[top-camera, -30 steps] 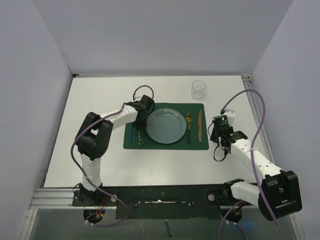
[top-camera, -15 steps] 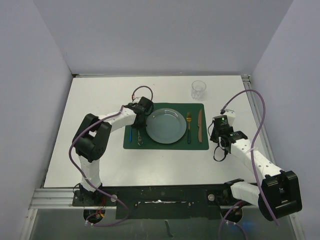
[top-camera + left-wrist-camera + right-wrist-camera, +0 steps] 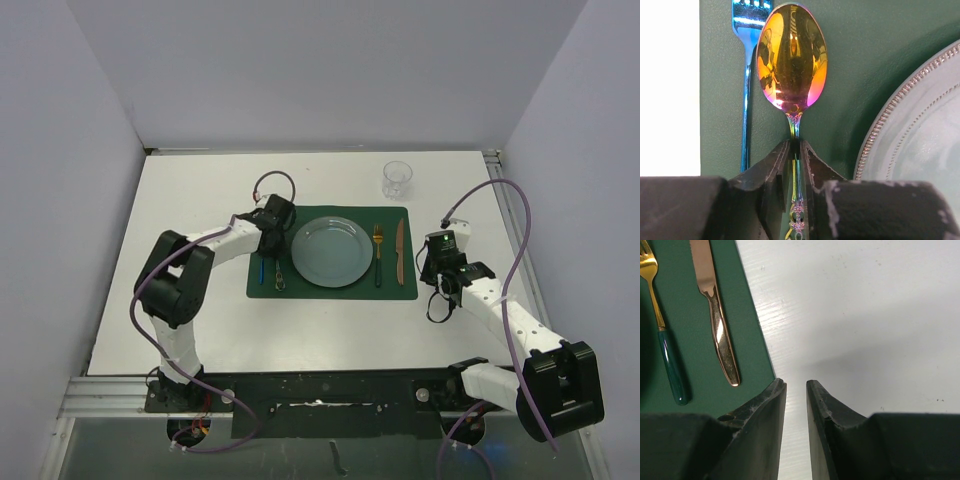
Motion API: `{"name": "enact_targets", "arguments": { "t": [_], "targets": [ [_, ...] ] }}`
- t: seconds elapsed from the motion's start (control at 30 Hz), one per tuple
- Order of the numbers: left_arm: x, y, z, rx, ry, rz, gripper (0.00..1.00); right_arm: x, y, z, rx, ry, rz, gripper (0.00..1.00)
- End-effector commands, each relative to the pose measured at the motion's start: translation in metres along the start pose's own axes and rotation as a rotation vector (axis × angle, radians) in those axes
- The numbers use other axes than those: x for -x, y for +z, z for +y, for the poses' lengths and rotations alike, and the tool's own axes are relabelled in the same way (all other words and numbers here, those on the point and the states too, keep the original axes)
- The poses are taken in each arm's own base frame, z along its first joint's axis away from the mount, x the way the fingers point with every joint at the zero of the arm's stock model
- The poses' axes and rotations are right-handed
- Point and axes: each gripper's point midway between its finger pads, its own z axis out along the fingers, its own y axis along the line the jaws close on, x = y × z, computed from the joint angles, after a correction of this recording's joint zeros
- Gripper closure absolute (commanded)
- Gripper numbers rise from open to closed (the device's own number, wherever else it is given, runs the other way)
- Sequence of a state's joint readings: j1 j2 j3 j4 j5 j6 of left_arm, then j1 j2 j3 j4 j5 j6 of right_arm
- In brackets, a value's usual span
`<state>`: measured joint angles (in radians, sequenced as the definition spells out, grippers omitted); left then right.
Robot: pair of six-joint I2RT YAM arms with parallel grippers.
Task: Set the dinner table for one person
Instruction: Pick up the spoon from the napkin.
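Left jaws: pressed in on the spoon (image 3: 792,57), pinching its thin handle just below the bowl. The bowl faces up, mirror-bright. Cannot tell whether it rests on the mat (image 3: 860,45) or hangs just off it. Blue fork (image 3: 746,75) lies just beside it on the outer side, parallel. Plate (image 3: 920,150) rim is near on the other side, apart from the spoon.

Right jaws: narrowly parted, nothing between them, hovering over bare desk (image 3: 865,315) at the mat's right edge. Knife (image 3: 715,315) and gold fork (image 3: 662,340) lie on the mat beside them, untouched.

Desk: white, flat, matte, under everything. The mat sits mid-desk, with the glass (image 3: 397,179) beyond its far right corner.

Handling, as judged: the desk is rigid and fixed, nothing to grip, it only bears loads. Its matte face should keep the mat from sliding. The spoon is light, stiff and polished, so likely slippery, and the narrow handle could twist in a pinch. Best hold is square across the handle, as here, with a low release. The glass looks the fragile piece.
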<state>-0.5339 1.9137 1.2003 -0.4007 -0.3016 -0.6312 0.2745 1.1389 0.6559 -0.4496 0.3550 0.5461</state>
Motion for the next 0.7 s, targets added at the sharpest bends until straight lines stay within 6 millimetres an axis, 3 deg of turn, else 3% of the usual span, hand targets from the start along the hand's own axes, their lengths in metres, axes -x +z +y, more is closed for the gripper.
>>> {"name": "enact_targets", "arguments": {
  "t": [0.0, 0.1, 0.47, 0.67],
  "targets": [
    [-0.074, 0.036, -0.010, -0.101, -0.052, 0.236, 0.89, 0.021, -0.006, 0.002, 0.010, 0.023, -0.062, 0.75],
    [-0.079, 0.039, -0.010, -0.111, -0.058, 0.256, 1.00, 0.020, -0.007, 0.001, 0.005, 0.022, -0.061, 0.75],
    [-0.080, 0.041, 0.001, -0.044, -0.011, 0.269, 1.00, 0.020, -0.006, 0.001, 0.003, 0.019, -0.060, 0.75],
    [-0.065, 0.031, 0.011, 0.005, -0.017, 0.211, 1.00, 0.019, -0.004, 0.002, 0.004, 0.019, -0.056, 0.75]
  ]
}}
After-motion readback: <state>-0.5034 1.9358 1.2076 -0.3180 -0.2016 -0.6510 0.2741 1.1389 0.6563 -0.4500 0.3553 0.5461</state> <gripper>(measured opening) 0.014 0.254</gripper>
